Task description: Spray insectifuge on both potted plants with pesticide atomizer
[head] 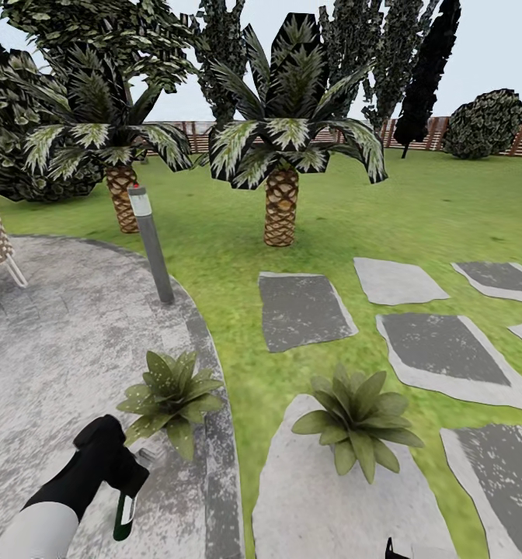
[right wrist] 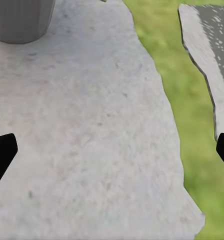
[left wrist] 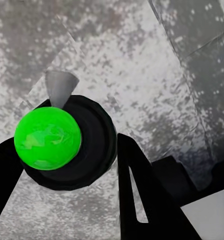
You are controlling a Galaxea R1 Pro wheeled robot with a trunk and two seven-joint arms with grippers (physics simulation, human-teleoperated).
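Pesticide atomizer sits clamped in your left gripper, near left over the paved patio, its body hanging down and just short of the left potted plant. In the left wrist view, the bottle's dark top is pinched between the black fingers. To do this step well, bring the nozzle round to face the leaves before spraying, sweep the whole rosette, then go right to the second potted plant on the stepping stone. Your right gripper hangs spread wide and holds nothing, above that stone and beside a grey pot.
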